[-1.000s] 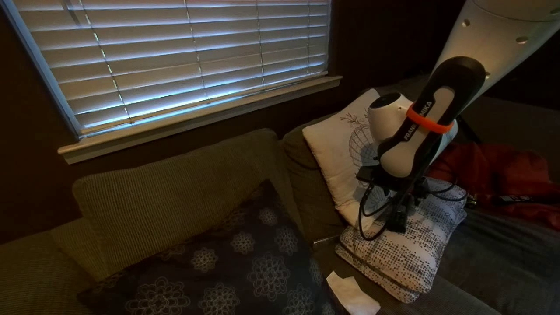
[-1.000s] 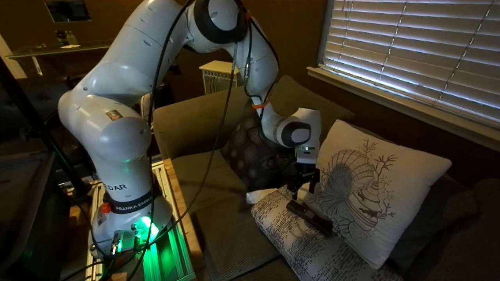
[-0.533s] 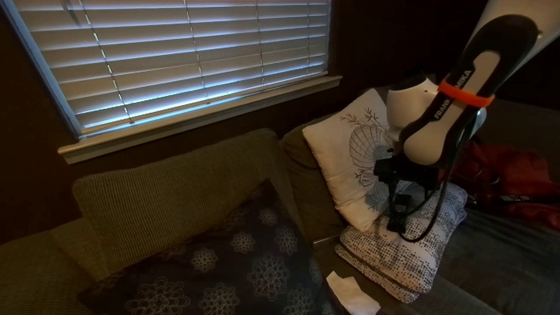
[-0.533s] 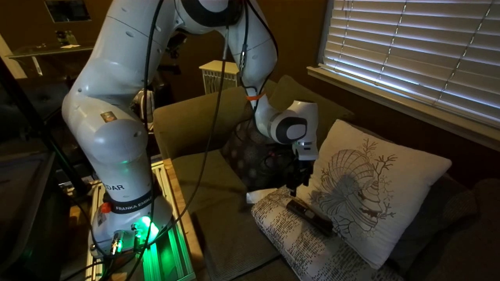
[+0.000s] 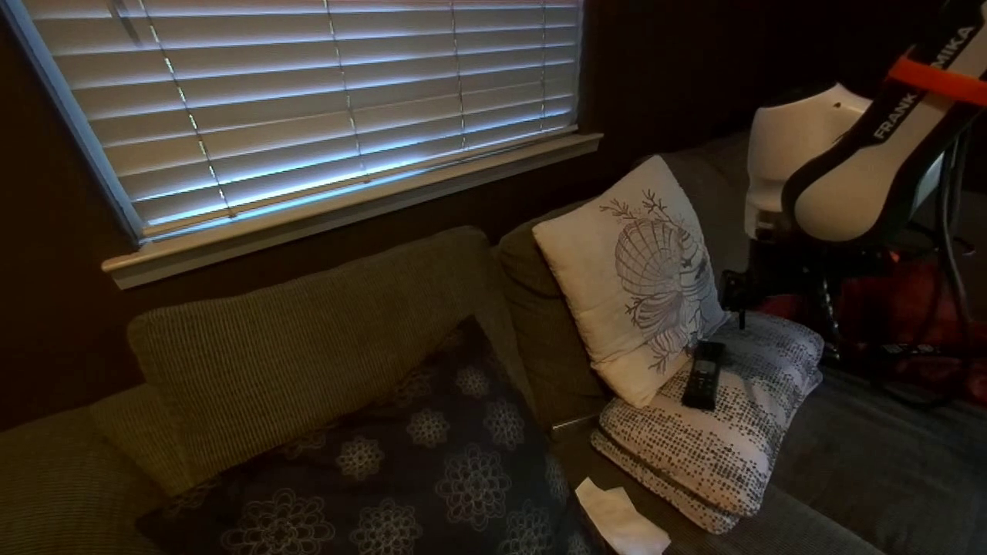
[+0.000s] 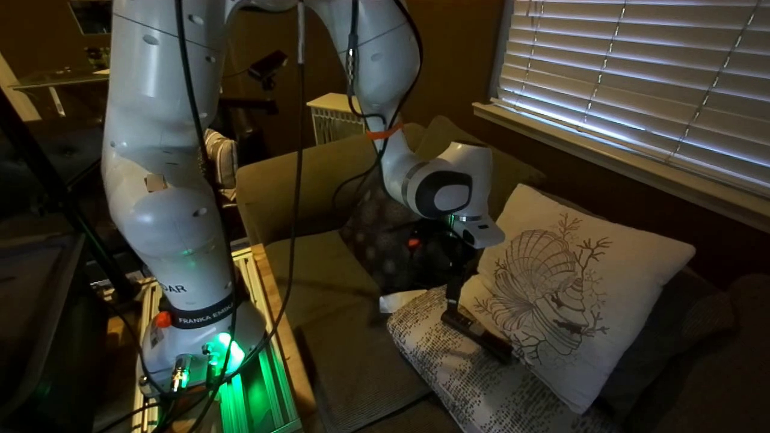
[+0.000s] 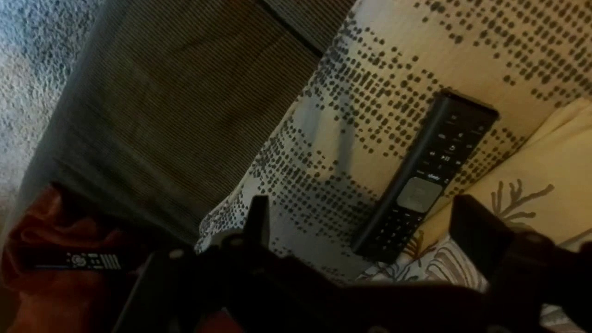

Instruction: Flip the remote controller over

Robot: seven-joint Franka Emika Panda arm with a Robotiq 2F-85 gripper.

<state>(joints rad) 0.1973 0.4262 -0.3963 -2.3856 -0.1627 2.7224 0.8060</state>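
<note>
In an exterior view there is one robot arm (image 5: 856, 200), with one orange band (image 5: 937, 81) around it. One black remote controller (image 5: 703, 375) lies on a dotted pillow (image 5: 717, 455), apart from the arm. The dotted pillow shows two layers, but I cannot tell if that is two pillows or one folded up. One white shell pillow (image 5: 640, 285) leans just beside the remote controller. One dark flower pillow (image 5: 409, 462) is well apart from it. I also see one piece of white paper (image 5: 621, 520), one couch (image 5: 324, 347) and one window blind (image 5: 347, 108).

In an exterior view the arm stands on one base (image 6: 186, 343). The base has one red button (image 6: 163, 319) and one green light (image 6: 227, 346). One black finger (image 6: 453, 294) hangs down in line with one end of the remote controller.

In the wrist view the gripper (image 7: 360, 199) has two fingers (image 7: 257, 222), spread wide apart, and it holds nothing. The remote controller has its buttons facing up, with one gray square (image 7: 419, 194) among them. One red cloth (image 7: 64, 296) is in a corner, and a second black bar (image 7: 51, 261) with light marks lies on it.
</note>
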